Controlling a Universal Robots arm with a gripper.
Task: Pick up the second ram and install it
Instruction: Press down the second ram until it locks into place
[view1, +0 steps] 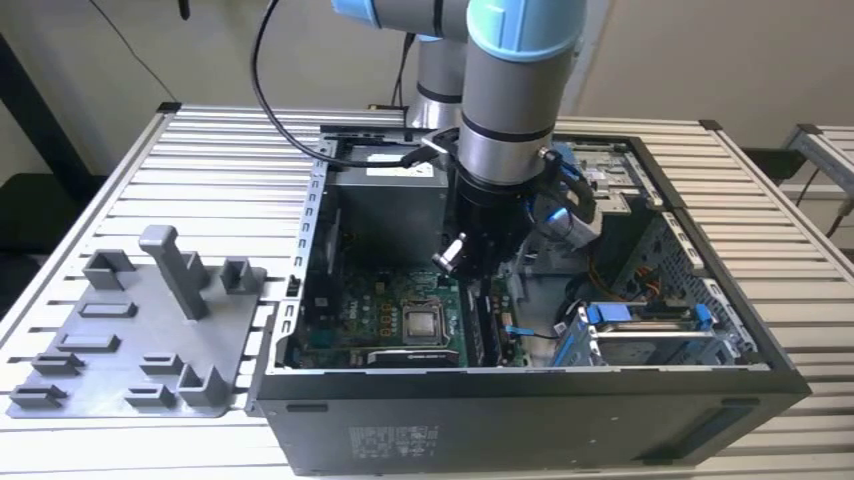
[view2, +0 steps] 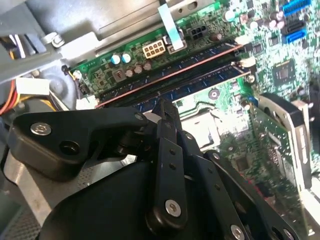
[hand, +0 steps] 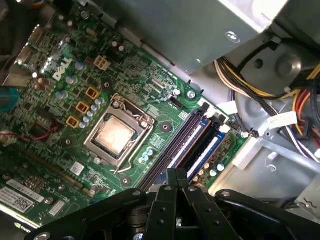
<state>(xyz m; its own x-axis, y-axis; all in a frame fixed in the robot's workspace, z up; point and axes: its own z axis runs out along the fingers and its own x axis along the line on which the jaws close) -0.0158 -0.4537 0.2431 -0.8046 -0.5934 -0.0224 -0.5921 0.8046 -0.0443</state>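
The grey robot arm with blue joints (view1: 514, 90) reaches down into the open black computer case (view1: 534, 400), its black gripper (view1: 461, 262) poised at about two o'clock from the silver square processor socket (view1: 422, 322) on the green motherboard (hand: 65, 100). In both wrist views the fingers (hand: 176, 181) look pressed together with nothing between them, directly over the long dark memory slots (hand: 192, 137), where the second ram, a narrow dark stick (view2: 170, 77), sits seated.
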